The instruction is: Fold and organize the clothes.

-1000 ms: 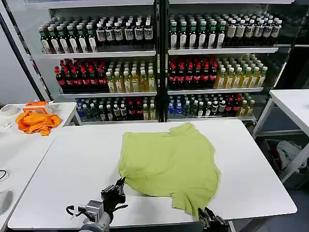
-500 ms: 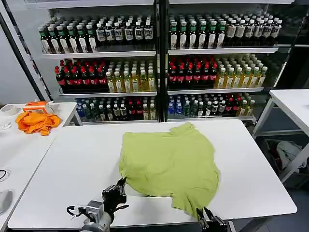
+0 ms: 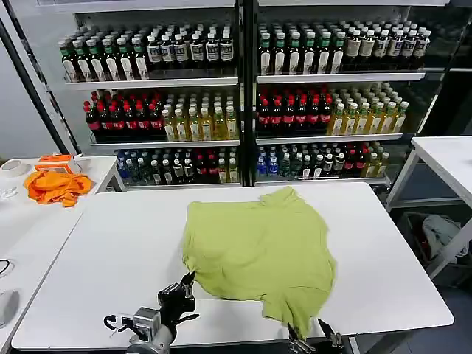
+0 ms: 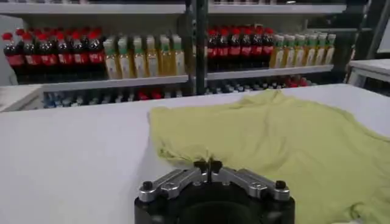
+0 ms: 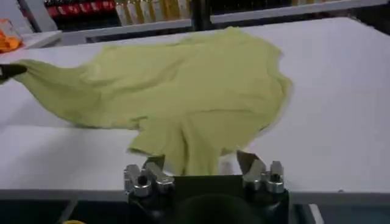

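Observation:
The clothes are one yellow-green T-shirt (image 3: 258,247), spread loosely on the white table (image 3: 110,243) with wrinkles and a sleeve hanging toward the front edge. My left gripper (image 3: 186,282) sits at the shirt's near-left corner. Its tips (image 4: 208,165) are shut on the T-shirt's (image 4: 292,140) edge, and the cloth tapers to a point there. My right gripper (image 3: 311,341) is low at the table's front edge. It stands open (image 5: 201,163), with the T-shirt's (image 5: 195,85) near flap lying between and just beyond its fingers.
Drink-bottle shelves (image 3: 243,110) stand behind the table. A side table on the left carries an orange cloth (image 3: 55,186) and a tape roll (image 3: 11,167). Another white table (image 3: 450,158) stands at the right, across a gap. Bare tabletop lies on both sides of the shirt.
The right gripper has spread its fingers apart and sunk a little lower at the front edge. The left gripper has crept slightly to the right with the shirt's corner in its grip.

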